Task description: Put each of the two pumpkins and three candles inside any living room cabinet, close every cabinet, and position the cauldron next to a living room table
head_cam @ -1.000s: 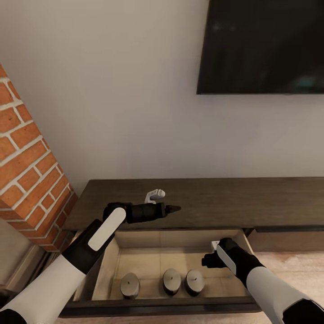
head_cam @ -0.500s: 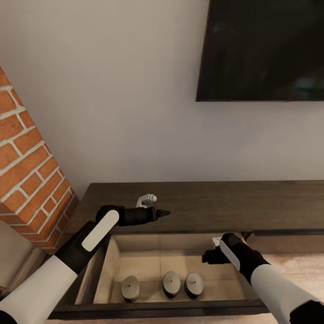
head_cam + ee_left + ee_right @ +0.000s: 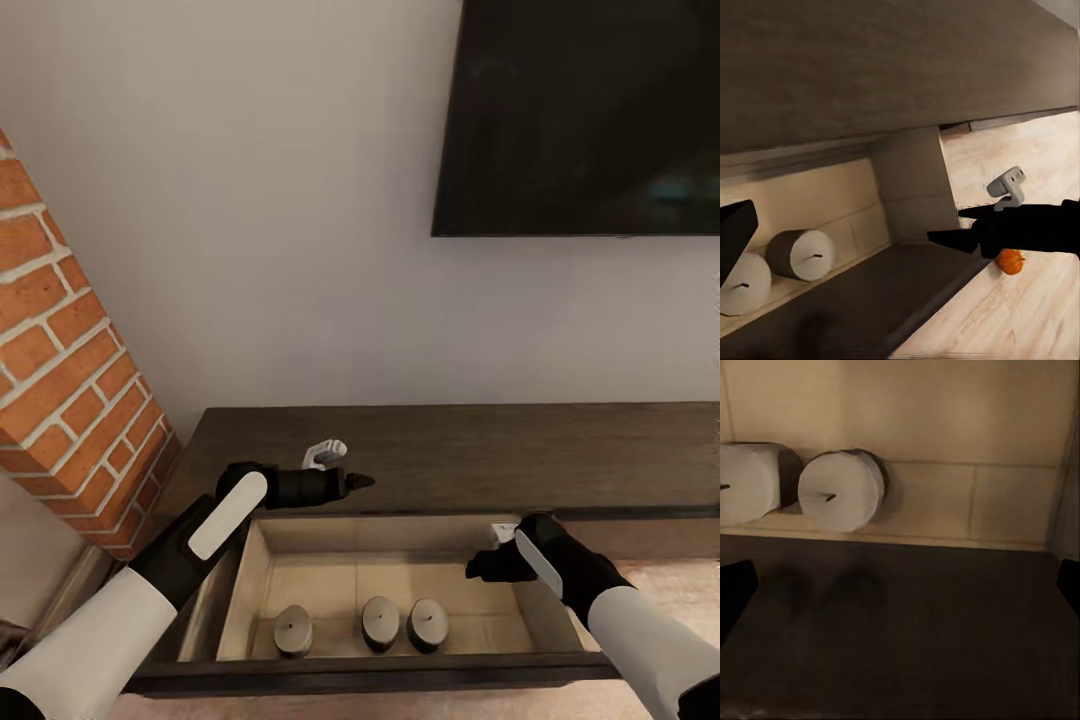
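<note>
The long dark-brown cabinet (image 3: 480,450) has one drawer (image 3: 350,672) pulled out, pale beige inside. Three grey candles (image 3: 292,632) (image 3: 380,623) (image 3: 428,624) stand in a row near the drawer's front; two of them (image 3: 840,491) (image 3: 742,484) face the right wrist view. My left gripper (image 3: 362,482) hovers open over the cabinet top's front edge, above the drawer's back. Lower down, my right gripper (image 3: 478,572) is open above the drawer's right end, holding nothing. One orange pumpkin (image 3: 1010,262) lies on the wooden floor beyond the drawer, partly behind my right arm. The cauldron is out of view.
A brick column (image 3: 70,400) stands close on the left of the cabinet. A dark television (image 3: 580,110) hangs on the white wall above. Light wooden floor (image 3: 680,580) runs to the right of the open drawer.
The head view has shifted slightly. My left gripper drew back a little toward the left along the cabinet top. The right gripper slid a little to the right above the drawer. The candles stayed put.
</note>
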